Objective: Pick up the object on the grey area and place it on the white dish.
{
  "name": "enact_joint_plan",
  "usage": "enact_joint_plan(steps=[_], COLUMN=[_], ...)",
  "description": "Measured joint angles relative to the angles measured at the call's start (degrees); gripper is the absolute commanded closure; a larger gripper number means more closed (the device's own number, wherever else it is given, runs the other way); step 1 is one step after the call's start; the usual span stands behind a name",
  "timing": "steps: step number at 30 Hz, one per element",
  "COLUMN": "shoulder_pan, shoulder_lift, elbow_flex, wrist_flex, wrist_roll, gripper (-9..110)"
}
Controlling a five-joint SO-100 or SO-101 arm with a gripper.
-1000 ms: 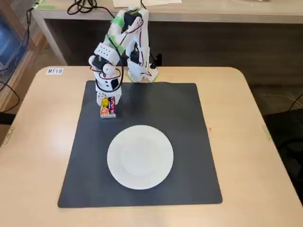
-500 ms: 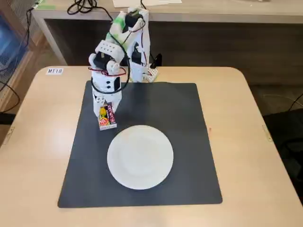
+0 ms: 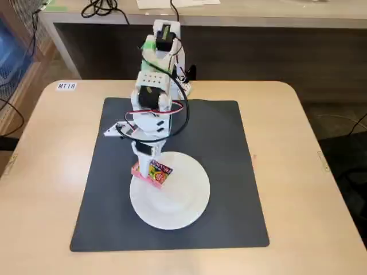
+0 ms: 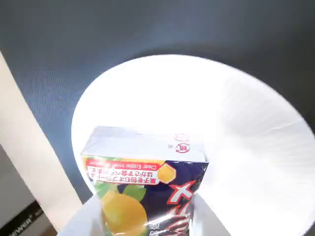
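Note:
The snack packet [image 3: 153, 173], pink and purple with a yellow picture, sits between my gripper's [image 3: 150, 165] fingers over the back-left rim of the white dish [image 3: 178, 209]. The dish lies on the front middle of the dark grey mat [image 3: 223, 149]. In the wrist view the packet [image 4: 142, 182] fills the bottom centre, held by the gripper [image 4: 142, 219] between white fingers [image 4: 78, 221], with the dish [image 4: 226, 128] right below and beyond it and the mat [image 4: 98, 34] around. The gripper is shut on the packet. I cannot tell whether the packet touches the dish.
The arm's base [image 3: 163, 34] stands at the mat's back edge, with cables hanging along it. A white label [image 3: 66, 86] is stuck at the beige table's [image 3: 321, 200] back left. A desk [image 3: 258, 11] runs behind the table.

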Motion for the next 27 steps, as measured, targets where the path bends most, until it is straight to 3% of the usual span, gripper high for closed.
enact_joint_plan(steps=[9,16,21,23,27], shoulder_pan=[-4.0,-4.5,-4.8,-4.8,-4.8], shoulder_lift=[-20.8,-46.1,-47.7,-47.7,-44.6], elbow_flex=[-25.2,-68.2,-70.8,-70.7,-63.5], wrist_flex=[11.5,28.3,29.4,29.4,29.4], wrist_roll=[-9.0,-10.5,-10.1,-10.1,-10.4], gripper=[88,87,86,80,54])
